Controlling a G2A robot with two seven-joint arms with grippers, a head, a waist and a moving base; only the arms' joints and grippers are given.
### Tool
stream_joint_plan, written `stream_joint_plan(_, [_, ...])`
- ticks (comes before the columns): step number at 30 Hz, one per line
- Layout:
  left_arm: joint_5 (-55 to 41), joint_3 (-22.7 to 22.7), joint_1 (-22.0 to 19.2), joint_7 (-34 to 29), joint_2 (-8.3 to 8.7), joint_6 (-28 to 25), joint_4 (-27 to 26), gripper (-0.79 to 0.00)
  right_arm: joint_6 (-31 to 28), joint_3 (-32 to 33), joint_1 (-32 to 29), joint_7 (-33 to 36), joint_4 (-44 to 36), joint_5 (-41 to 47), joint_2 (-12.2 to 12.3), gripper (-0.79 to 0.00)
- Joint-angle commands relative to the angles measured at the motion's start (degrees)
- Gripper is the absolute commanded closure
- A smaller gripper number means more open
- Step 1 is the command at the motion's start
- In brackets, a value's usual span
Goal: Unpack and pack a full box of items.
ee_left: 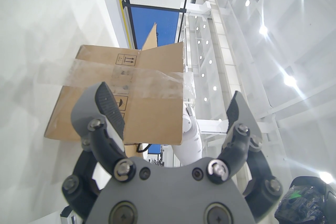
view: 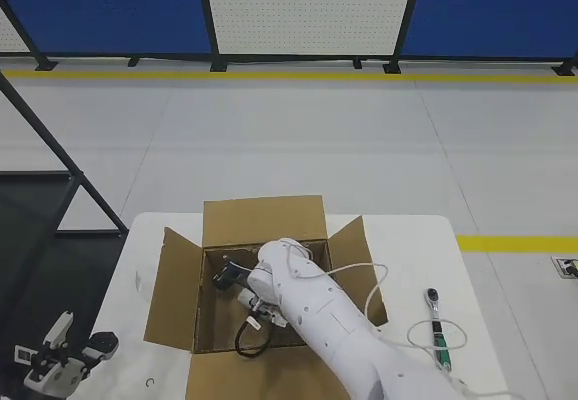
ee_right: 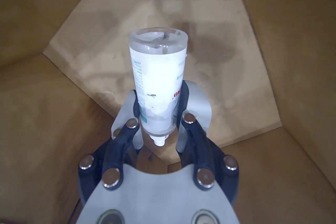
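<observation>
White tube [ee_right: 157, 83] is clamped in the jaws of the right gripper [ee_right: 160, 93] inside the cardboard box [ee_right: 52, 12], its wide end beyond their tips, so it may snag a wall and twist loose, while the jaws of the left gripper [ee_left: 170, 93] stand apart.

A pale grey floor [view: 319, 140] spreads beyond the white bench [view: 419, 260]. A yellow line [view: 269, 74] runs along the foot of a partition of blue panels [view: 109, 25] and white perforated panels [view: 304, 25]. A second yellow stripe [view: 534, 243] lies to the right, near a floor socket [view: 566, 266]. A black metal frame [view: 73, 178] stands at the left over a dark floor patch [view: 9, 260]. Overhead, rows of round ceiling lights [ee_left: 263, 30] shine.
</observation>
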Motion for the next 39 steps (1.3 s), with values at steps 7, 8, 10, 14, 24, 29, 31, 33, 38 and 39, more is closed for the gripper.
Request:
stream_joint_plan(7, [0.88,0.84,-0.93,-0.46,0.06,0.47,-0.05,-0.785,-0.55,1.58,2.22,-7.67,-1.96,-0.08,1.42,0.000])
stream_joint_plan(8, [0.97,0.86,-0.99,-0.54,0.07,0.48,-0.03,-0.785,-0.74,1.81,2.40,-8.64,-2.36,-0.11,1.69,0.000])
stream_joint_plan(10, [1.10,0.83,-1.12,-0.54,0.09,0.49,0.07,-0.785,-0.60,2.26,2.89,-9.62,-3.08,-0.22,2.29,0.000])
stream_joint_plan(14, [1.24,0.78,-1.40,-0.77,0.13,0.60,0.31,-0.785,1.56,3.20,3.34,-8.86,-5.86,-0.39,3.53,0.000])
stream_joint_plan(24, [1.76,1.19,-1.77,-0.59,0.15,0.80,0.72,-0.785,10.03,7.54,0.17,-3.71,-23.01,-2.74,10.17,0.000])
stream_joint_plan(29, [1.75,1.24,-1.90,-0.39,0.16,1.04,0.71,-0.785,13.80,13.21,-5.56,3.13,-40.86,-6.69,16.52,0.000])
stream_joint_plan(31, [1.99,1.30,-1.93,-0.33,0.17,1.05,0.65,-0.785,14.97,16.72,-9.60,6.24,-50.44,-9.62,19.54,0.000])
stream_joint_plan(33, [2.06,1.45,-1.99,-0.22,0.16,1.04,0.64,-0.785,15.64,20.96,-14.86,9.27,-60.83,-13.23,22.54,0.000])
stream_joint_plan(38, [2.50,1.96,-2.14,-0.19,0.16,1.17,0.46,-0.785,14.94,30.63,-29.00,14.53,-83.04,-22.02,27.88,0.000])
stream_joint_plan(39, [2.62,2.08,-2.17,-0.20,0.16,1.16,0.40,-0.785,14.25,31.46,-30.80,15.10,-85.61,-23.95,28.44,0.000])
